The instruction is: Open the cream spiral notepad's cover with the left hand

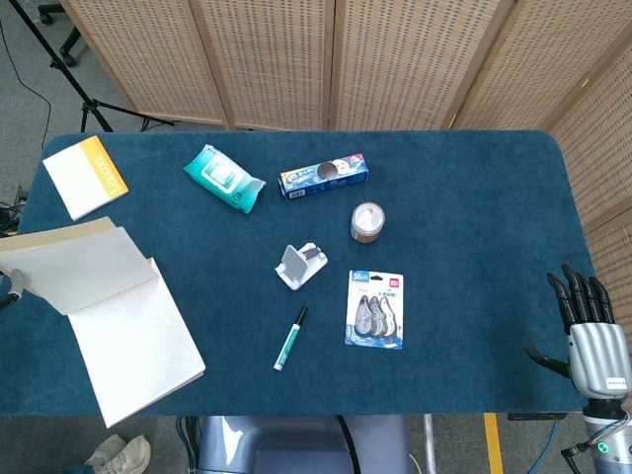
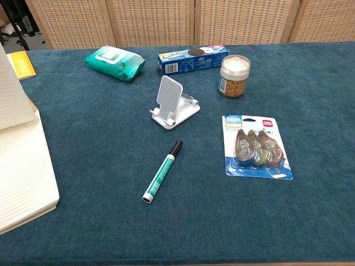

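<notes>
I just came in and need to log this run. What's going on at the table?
The robot is opening the cream spiral notepad at the table's near left corner. Its cover is lifted and folded back, exposing lined pages. The left hand is barely visible at the frame edge beside the cover; whether it grips the cover is unclear. The right hand hangs idle off the near right corner, fingers apart, holding nothing. The marker lies untouched.

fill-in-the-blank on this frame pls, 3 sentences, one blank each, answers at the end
The cream spiral notepad lies with its cover flipped ____, showing lined pages.
The marker has a ____ cap.
The right hand holds ____ at the table's edge.

Missing words: open; black; nothing
</notes>
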`<state>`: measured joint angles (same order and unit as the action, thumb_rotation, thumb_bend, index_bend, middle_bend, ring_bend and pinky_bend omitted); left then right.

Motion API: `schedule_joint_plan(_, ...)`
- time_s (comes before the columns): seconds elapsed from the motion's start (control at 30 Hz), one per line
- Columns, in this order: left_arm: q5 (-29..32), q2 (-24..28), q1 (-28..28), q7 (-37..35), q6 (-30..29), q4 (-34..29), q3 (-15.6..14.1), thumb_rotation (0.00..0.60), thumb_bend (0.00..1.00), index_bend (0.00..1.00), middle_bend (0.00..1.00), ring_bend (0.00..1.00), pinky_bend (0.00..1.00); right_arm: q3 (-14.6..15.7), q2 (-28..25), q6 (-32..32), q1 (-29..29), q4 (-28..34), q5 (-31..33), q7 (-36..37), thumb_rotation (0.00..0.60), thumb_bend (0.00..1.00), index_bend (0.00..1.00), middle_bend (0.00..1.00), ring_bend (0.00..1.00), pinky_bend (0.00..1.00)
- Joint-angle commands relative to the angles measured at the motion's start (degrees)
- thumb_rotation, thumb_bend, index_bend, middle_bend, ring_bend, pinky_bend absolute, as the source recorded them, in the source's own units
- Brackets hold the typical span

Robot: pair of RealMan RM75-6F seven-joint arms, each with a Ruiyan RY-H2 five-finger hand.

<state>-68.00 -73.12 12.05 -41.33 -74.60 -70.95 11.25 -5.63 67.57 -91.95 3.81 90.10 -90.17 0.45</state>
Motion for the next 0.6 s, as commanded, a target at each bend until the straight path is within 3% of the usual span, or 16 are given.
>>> schedule_joint_plan(0.03, -1.03, -1.12, -0.53, 0.06, -0.13, 2.30, -0.45, 0.600, 0.50, 0.89, 0.00, 0.00, 0.00, 0.02, 0.01, -0.03, -0.01, -0.01, -0.05, -0.03, 0.600, 0.00, 0.00, 0.00, 0.00, 0.00)
schedule_joint_plan(0.33, 3.52, -3.04, 0.55, 1.28, 3.65, 7.08, 3.41, 0.600, 0.50, 0.89, 0.00, 0.00, 0.00, 0.08, 0.03, 0.08, 0.03, 0.02, -0.08, -0.05, 0.600, 0.00, 0.00, 0.00, 0.00, 0.00)
schedule_joint_plan(0.6, 10.17, -6.11, 4.97, 3.42, 14.54, 15.13, 7.38, 0.600, 0.50, 0.89, 0.00, 0.00, 0.00, 0.28, 0.34, 0.49, 0.17, -0.09, -0.13, -0.68, 0.600, 0.00, 0.00, 0.00, 0.00, 0.00)
